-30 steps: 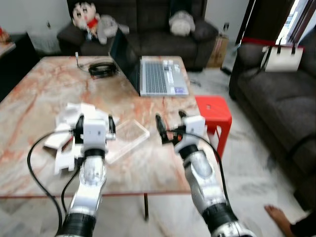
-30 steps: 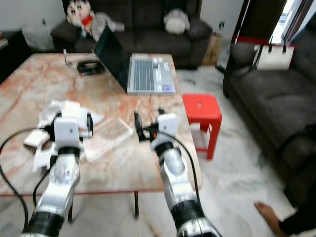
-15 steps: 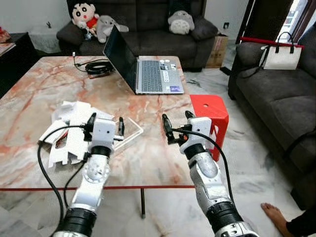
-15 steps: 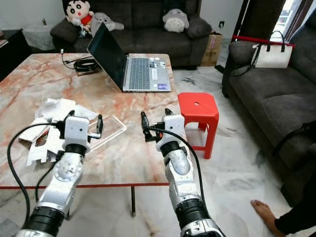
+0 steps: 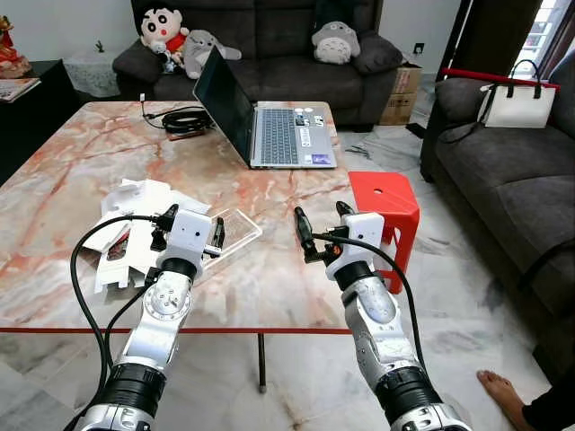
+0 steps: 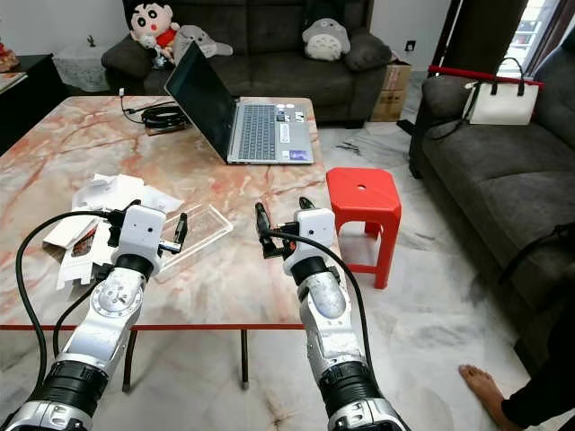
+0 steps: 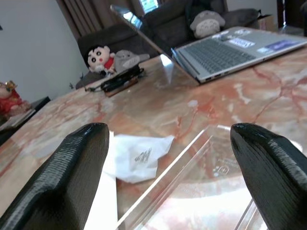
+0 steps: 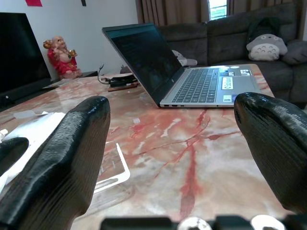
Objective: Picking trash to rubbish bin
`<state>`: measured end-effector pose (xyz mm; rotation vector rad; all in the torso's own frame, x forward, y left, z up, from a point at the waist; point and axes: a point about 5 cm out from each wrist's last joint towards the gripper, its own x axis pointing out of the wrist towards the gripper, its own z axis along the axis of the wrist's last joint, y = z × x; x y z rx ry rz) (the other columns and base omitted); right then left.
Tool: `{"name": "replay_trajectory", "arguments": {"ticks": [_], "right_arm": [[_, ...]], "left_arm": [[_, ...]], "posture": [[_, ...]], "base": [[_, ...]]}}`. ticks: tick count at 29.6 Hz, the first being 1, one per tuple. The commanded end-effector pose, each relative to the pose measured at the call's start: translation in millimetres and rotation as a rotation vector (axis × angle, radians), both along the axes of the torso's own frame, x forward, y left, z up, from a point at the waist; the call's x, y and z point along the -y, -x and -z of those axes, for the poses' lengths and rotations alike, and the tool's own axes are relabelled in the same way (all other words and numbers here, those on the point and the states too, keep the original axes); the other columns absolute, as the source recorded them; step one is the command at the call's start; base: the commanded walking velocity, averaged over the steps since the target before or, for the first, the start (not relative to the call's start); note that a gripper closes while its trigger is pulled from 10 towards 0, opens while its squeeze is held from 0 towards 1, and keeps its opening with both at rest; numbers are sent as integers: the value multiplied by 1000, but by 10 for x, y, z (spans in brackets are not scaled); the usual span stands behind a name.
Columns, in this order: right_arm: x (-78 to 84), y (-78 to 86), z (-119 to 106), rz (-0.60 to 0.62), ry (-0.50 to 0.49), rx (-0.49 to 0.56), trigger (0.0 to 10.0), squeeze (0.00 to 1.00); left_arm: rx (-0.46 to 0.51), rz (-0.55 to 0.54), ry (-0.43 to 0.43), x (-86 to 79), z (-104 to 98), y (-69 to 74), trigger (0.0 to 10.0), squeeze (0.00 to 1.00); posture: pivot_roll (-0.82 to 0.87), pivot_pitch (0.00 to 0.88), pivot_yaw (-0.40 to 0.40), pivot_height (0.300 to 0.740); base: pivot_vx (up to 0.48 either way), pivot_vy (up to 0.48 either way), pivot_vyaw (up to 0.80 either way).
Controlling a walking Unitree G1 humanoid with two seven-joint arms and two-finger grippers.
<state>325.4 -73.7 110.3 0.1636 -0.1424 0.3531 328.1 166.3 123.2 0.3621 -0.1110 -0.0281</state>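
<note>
Camera steadied, view sharper; left gripper (image 5: pixel 189 230) over clear tray (image 5: pixel 229 235), jaws spread (right gripper (image 5: pixel 318 230) likewise). Risk: tray skids off table (image 5: pixel 269 278).

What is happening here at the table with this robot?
The robot stands at the marble table. Both claws are open and hold nothing. The left claw hovers over a clear plastic tray, beside some white paper trash. The right claw hovers near the table's edge. Nothing is picked up yet.
</note>
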Motion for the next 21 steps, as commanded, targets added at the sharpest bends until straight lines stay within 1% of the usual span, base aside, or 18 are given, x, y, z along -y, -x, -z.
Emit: {"name": "replay_trajectory", "arguments": {"ticks": [1, 3, 4, 5, 7, 9, 10, 12, 13, 14, 17, 18, 19, 20, 21], "right_arm": [[-21, -13, -1, -9, 14, -8, 10000, 0], [-22, -14, -1, -9, 15, -9, 10000, 0], [-24, -14, 7, -12, 23, -13, 10000, 0], [-27, -13, 14, -13, 23, -17, 10000, 0], [-30, -9, 24, -15, 23, -22, 10000, 0], [-40, -4, 31, -20, 25, -24, 10000, 0], [-45, -2, 32, -23, 24, -25, 10000, 0], [-47, -2, 30, -26, 23, -25, 10000, 0], [-49, -2, 30, -28, 22, -26, 10000, 0], [-49, -2, 30, -28, 22, -26, 10000, 0], [-49, -2, 26, -29, 20, -24, 10000, 0], [-49, -2, 26, -29, 20, -24, 10000, 0], [-49, -2, 26, -29, 20, -24, 10000, 0], [-50, -2, 26, -29, 19, -24, 10000, 0], [-50, -2, 26, -29, 19, -24, 10000, 0]], "left_arm": [[-28, 2, -6, 14, 26, -13, 10000, 0], [-39, 2, -16, 9, 37, -14, 10000, 0], [-73, -3, -58, -17, 77, -24, 10000, 0], [-79, -4, -78, -34, 85, -28, 10000, 0], [-86, -4, -90, -55, 89, -32, 10000, 0], [-115, 15, -138, -82, 111, -34, 10000, 0], [-142, 37, -182, -99, 134, -33, 10000, 0], [-163, 61, -224, -110, 150, -30, 10000, 0], [-168, 88, -264, -123, 144, -26, 10000, 0], [-168, 88, -264, -123, 144, -26, 10000, 0], [-139, 143, -284, -119, 67, -17, 10000, 0], [-139, 143, -284, -119, 67, -17, 10000, 0], [-131, 163, -287, -115, 44, -14, 10000, 0], [-120, 220, -290, -92, 3, 2, 10000, 0], [-120, 220, -290, -92, 3, 2, 10000, 0]], "posture": [[8, 24, -10, 740], [8, 24, -10, 740], [9, 24, -10, 740], [9, 24, -10, 740], [9, 25, -11, 740], [11, 25, -11, 740], [10, 27, -12, 740], [12, 26, -13, 740], [12, 26, -13, 740], [12, 26, -13, 740], [11, 28, -14, 740], [11, 28, -14, 740], [11, 28, -14, 740], [11, 28, -14, 740], [11, 28, -14, 740]], "base": [[0, 0, 0], [0, 0, 0], [0, 0, 0], [0, 0, 0], [0, 0, 0], [0, 0, 0], [0, 0, 0], [0, 0, 0], [0, 0, 0], [0, 0, 0], [0, 0, 0], [0, 0, 0], [0, 0, 0], [0, 0, 0], [0, 0, 0]]}}
